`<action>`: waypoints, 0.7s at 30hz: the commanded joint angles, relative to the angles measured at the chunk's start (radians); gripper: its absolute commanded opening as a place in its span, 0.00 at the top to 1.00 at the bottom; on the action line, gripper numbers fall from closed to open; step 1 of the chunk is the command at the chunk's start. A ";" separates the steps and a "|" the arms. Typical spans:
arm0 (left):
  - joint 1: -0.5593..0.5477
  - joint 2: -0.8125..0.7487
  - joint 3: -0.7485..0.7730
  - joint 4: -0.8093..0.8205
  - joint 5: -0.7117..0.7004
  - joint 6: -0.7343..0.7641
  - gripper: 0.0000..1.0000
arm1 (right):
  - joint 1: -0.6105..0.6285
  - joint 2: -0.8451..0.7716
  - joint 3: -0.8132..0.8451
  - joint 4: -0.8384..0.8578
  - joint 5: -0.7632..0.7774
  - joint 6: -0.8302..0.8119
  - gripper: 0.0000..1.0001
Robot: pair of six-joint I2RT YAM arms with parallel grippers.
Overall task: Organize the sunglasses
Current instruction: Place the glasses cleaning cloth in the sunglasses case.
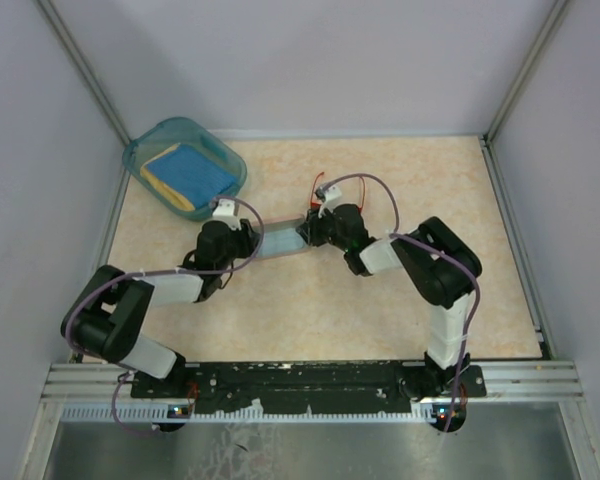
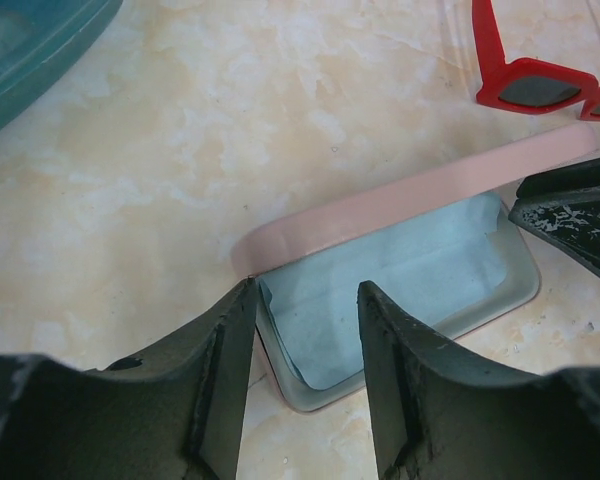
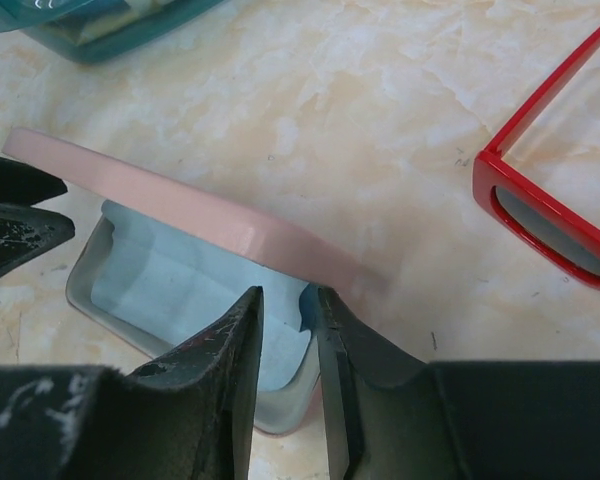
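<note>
The sunglasses, with a thin red frame and dark lenses, lie on the table just beyond the pink case. The case lies open, its lid raised over a tray lined with a light blue cloth. My left gripper is open at the case's left end, its fingers straddling that corner. My right gripper stands at the case's right end with a narrow gap between its fingers, holding nothing. In the right wrist view the sunglasses lie to the right of the lid.
A teal container holding a blue and yellow cloth sits at the back left corner. Grey walls enclose the table on three sides. The two grippers face each other across the case, close together.
</note>
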 commanded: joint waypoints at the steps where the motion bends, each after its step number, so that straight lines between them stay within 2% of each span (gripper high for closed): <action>1: 0.007 -0.052 -0.025 -0.020 -0.015 -0.013 0.48 | -0.010 -0.087 -0.030 0.037 0.031 -0.023 0.71; 9: 0.006 -0.115 -0.055 -0.063 -0.011 -0.026 0.48 | -0.010 -0.169 -0.108 0.047 0.047 -0.017 0.70; 16: 0.006 -0.217 -0.097 -0.130 0.011 -0.030 0.47 | -0.022 -0.303 -0.198 -0.016 0.134 -0.011 0.59; 18: 0.006 -0.261 -0.118 -0.151 0.006 -0.039 0.45 | -0.051 -0.366 -0.228 -0.046 0.156 0.003 0.57; 21: 0.006 -0.329 -0.149 -0.186 -0.004 -0.053 0.43 | -0.102 -0.451 -0.246 -0.121 0.185 0.017 0.50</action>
